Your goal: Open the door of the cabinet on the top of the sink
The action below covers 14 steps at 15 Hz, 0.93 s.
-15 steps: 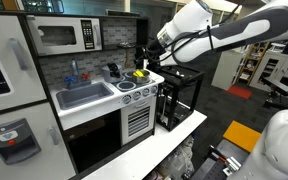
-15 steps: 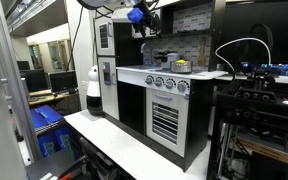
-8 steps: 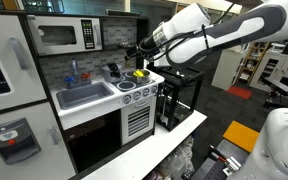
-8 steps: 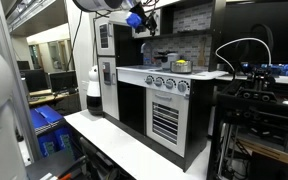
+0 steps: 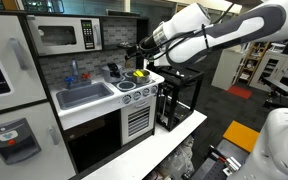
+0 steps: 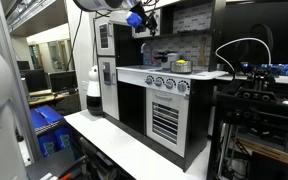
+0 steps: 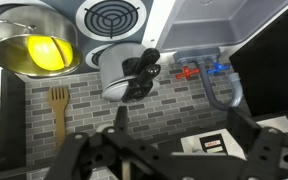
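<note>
The cabinet [image 5: 66, 36] is a white microwave-style box above the sink [image 5: 84, 95]. Its door [image 5: 58, 37], with a dark window, is shut beside a small button panel [image 5: 89, 35]. My gripper [image 5: 137, 47] hovers above the stove, right of the cabinet and apart from it; it also shows in an exterior view [image 6: 139, 17]. In the wrist view my gripper [image 7: 179, 135] is open and empty, its fingers [image 7: 119, 125] spread wide. Between them I see the button panel [image 7: 206, 146]. The faucet [image 7: 220, 88] and grey sink [image 7: 206, 25] lie beyond.
A pot with yellow contents [image 5: 139, 73] and a small silver pot [image 5: 114, 71] stand on the stove. The brick backsplash [image 7: 74, 110] holds a wooden fork. The white oven door [image 5: 94, 140] is below and the white fridge unit [image 5: 9, 80] beside the sink. A black frame [image 5: 179, 100] stands by the stove.
Over the last second the arm has shifted a little toward the cabinet; it has stayed still in the last half second. The door has stayed shut.
</note>
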Motion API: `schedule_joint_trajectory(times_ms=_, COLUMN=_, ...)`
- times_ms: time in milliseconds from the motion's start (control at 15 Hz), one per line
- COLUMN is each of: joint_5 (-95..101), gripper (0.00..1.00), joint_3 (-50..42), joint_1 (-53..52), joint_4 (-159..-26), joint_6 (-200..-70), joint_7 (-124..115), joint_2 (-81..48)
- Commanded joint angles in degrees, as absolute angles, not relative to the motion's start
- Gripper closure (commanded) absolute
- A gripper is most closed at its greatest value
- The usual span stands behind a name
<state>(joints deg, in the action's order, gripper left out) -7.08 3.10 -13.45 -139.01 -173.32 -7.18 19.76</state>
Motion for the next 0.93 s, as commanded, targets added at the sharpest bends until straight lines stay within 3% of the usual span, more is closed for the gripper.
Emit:
schedule_joint_trajectory(times_ms=0, joint_5=-7.89, gripper=0.0, joint_3=4.04, joint_1=-12.6, joint_4=-138.94, joint_6=-173.26, joint_7=-6.66, joint_2=19.74)
schedule_joint_trajectory(times_ms=133, joint_5=-7.89, gripper=0.0, joint_3=4.04, joint_1=-12.61, joint_4=-138.94, joint_6=-173.26, joint_7=-6.66, joint_2=19.74)
schedule_joint_trajectory(times_ms=867, joint_5=-26.48, gripper=0.0, joint_3=-42.02, joint_1=-59.56, joint_4=-132.85, joint_6=-176.62, joint_7=37.53, joint_2=26.94)
